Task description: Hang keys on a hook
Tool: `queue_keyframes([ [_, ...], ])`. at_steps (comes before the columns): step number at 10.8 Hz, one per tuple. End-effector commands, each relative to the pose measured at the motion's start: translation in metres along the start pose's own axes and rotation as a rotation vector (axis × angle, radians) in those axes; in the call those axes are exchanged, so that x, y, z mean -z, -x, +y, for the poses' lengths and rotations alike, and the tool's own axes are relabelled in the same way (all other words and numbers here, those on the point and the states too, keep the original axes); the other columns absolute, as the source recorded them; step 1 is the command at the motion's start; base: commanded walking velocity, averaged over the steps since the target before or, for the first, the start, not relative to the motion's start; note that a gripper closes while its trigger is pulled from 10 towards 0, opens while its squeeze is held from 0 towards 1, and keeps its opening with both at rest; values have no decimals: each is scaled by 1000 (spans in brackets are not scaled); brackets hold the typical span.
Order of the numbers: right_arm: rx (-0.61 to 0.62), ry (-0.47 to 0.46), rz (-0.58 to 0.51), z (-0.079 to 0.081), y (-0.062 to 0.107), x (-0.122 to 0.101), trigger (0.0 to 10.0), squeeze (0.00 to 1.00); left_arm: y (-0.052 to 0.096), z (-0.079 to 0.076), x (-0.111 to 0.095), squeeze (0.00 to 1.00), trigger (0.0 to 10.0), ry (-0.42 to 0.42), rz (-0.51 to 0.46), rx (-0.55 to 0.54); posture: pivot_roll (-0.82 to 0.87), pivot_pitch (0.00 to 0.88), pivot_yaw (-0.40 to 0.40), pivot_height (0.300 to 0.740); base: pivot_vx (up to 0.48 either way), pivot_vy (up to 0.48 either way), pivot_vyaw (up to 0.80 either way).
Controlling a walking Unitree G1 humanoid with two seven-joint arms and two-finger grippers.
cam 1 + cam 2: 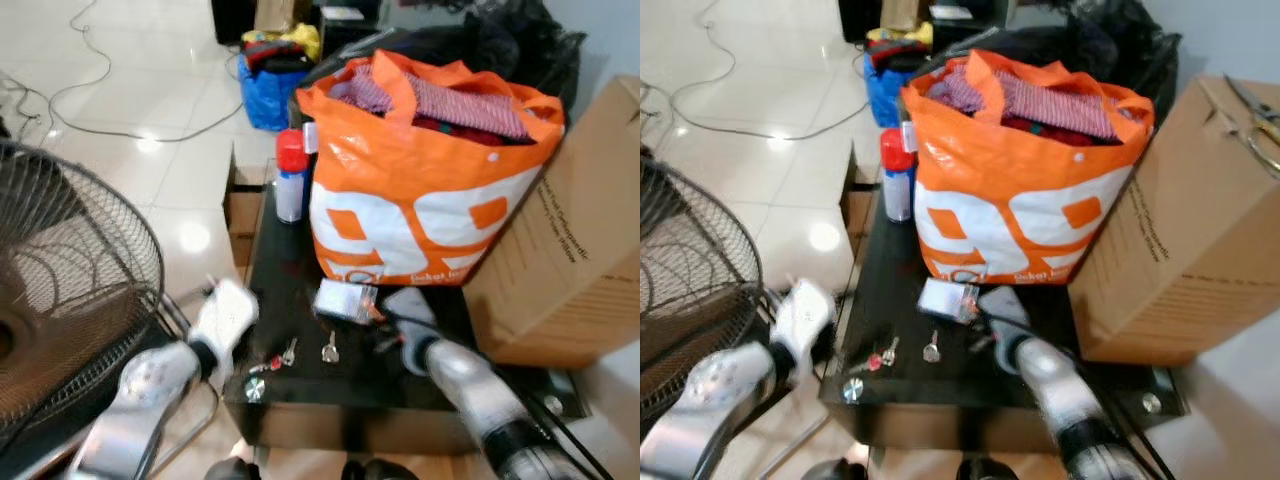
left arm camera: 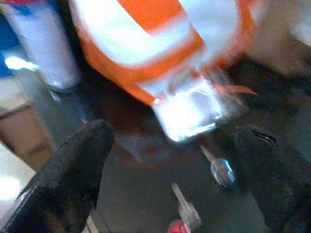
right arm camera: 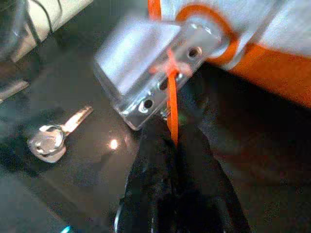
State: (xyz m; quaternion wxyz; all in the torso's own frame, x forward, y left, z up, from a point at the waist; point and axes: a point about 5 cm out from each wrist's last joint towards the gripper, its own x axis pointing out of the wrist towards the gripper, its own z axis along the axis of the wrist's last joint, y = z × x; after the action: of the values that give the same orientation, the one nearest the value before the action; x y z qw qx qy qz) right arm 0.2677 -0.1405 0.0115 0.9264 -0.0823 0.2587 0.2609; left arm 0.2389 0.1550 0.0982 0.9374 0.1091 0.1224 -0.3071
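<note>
Two keys lie on the black glass table (image 1: 300, 400): a silver key (image 1: 329, 349) and a key with a red tag (image 1: 272, 361). Just behind them a clear plastic hook block (image 1: 346, 299) hangs in front of the orange bag, with an orange string (image 3: 171, 97) tied through it. My right gripper (image 3: 175, 145) is shut on that string, right in front of the block (image 3: 150, 73), and the silver key (image 3: 53, 141) lies beside it. My left gripper (image 2: 174, 133) is open at the table's left edge, pointing at the block with nothing between its fingers (image 2: 73, 165).
A full orange-and-white bag (image 1: 420, 180) takes up the table's back. A large cardboard box (image 1: 570, 250) stands on the right and a red-capped spray can (image 1: 290, 175) at the back left. A fan (image 1: 60, 280) stands on the left. Cables (image 1: 100, 120) trail on the floor.
</note>
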Motion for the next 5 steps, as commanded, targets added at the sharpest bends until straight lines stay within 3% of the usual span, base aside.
queue_keyframes([
  [1, 16, 2, -60, -9, 15, -10, 0, 0, 2, 5, -9, 0, 10000, 11, -46, -73, -50, 0, -52, 740, 0, 0, 0],
  [2, 37, -8, -119, -10, 34, -21, 0, 0, 4, 7, -16, 0, 10000, -30, -64, -131, -56, 0, -47, 740, 0, 0, 0],
  [4, 108, -17, -172, -11, 62, -32, 0, 0, 7, 9, -18, 0, 10000, -22, -64, -229, -56, 0, -53, 740, 0, 0, 0],
  [5, 146, -25, -179, -9, 70, -35, 7216, 0, 8, 8, -17, 0, 10000, -21, -58, -258, -49, 0, -63, 740, 0, 0, 0],
])
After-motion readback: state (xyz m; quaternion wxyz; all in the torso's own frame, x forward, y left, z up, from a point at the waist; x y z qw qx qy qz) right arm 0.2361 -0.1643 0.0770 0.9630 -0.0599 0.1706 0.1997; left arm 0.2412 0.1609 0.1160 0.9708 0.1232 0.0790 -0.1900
